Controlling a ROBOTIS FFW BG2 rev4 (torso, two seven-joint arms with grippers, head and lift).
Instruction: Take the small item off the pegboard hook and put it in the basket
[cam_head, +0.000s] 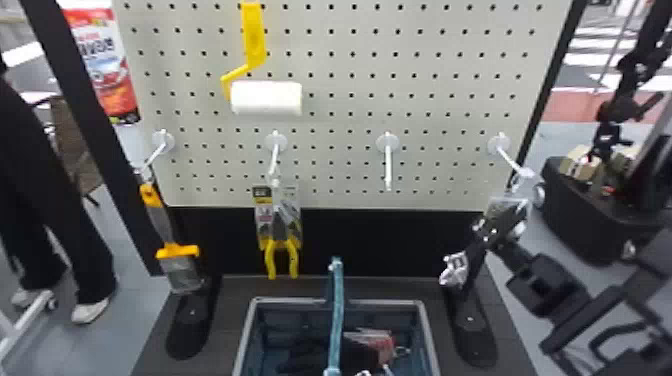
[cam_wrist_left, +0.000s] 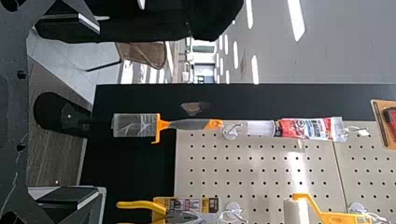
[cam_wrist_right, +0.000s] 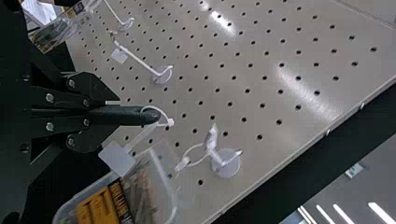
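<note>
In the head view, my right gripper (cam_head: 500, 220) is at the board's lower right, over the hanging clear-packed item (cam_head: 509, 201) by the far-right hook (cam_head: 500, 145). In the right wrist view, my right gripper (cam_wrist_right: 152, 116) has its fingers together next to a thin white tie loop (cam_wrist_right: 164, 116); the clear case (cam_wrist_right: 105, 200) with a yellow and black label lies just beside it. Another white loop (cam_wrist_right: 195, 157) is at the hook (cam_wrist_right: 225, 162). In the left wrist view, my left gripper (cam_wrist_left: 95, 109) is open, its fingers wide apart. The grey-rimmed basket (cam_head: 431, 340) stands low in front of the board.
A scraper-like tool (cam_head: 162, 220), yellow-handled pliers (cam_head: 282, 255) and a paint roller (cam_head: 267, 97) hang on the pegboard (cam_head: 430, 110). A bare hook (cam_head: 388, 165) juts out between pliers and right arm. The basket's blue handle (cam_head: 337, 310) stands up; packed goods (cam_head: 372, 340) lie inside.
</note>
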